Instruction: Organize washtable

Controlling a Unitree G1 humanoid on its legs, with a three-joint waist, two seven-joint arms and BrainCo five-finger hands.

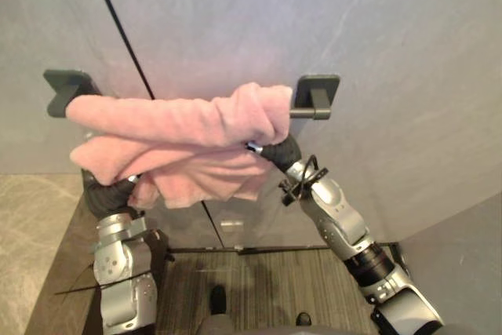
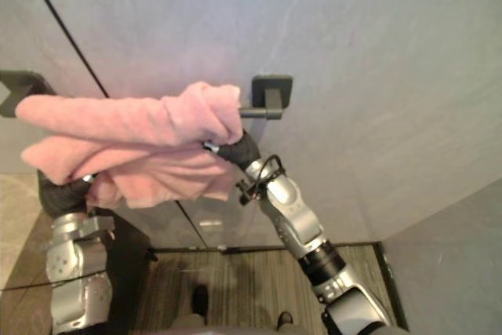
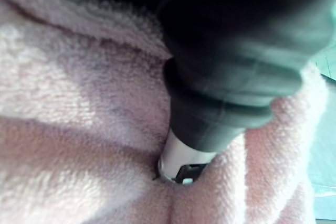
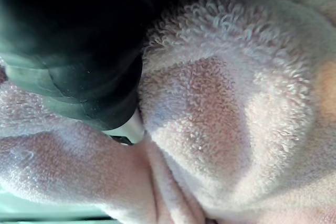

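Towel (image 1: 180, 135), pink and fluffy, was seen in the left eye view bunched over a dark towel bar (image 1: 310, 113), which was fixed to a grey wall (image 1: 376, 37) by a left bracket (image 1: 67, 88) at 9 o'clock of the cloth and a right bracket (image 1: 318, 85) at 2 o'clock of it. One thick roll of the cloth was laid along the bar, and looser folds were hung beneath it. A thin dark seam (image 1: 118, 17) was traced on the wall toward 11 o'clock, and a striped floor (image 1: 259, 272) was seen at 6 o'clock. The left hand (image 1: 106, 196) was raised at 7 o'clock of the towel and buried in the lower folds; the right hand (image 1: 281, 152) was raised at 4 o'clock, pushed under the cloth's end just below the bar. In the left wrist view, the dark ribbed cover was pressed into pink pile, and it could not be told whether that hand was open or closed. In the right wrist view, the cover was likewise sunk in the cloth, and the state of that hand could not be told either.
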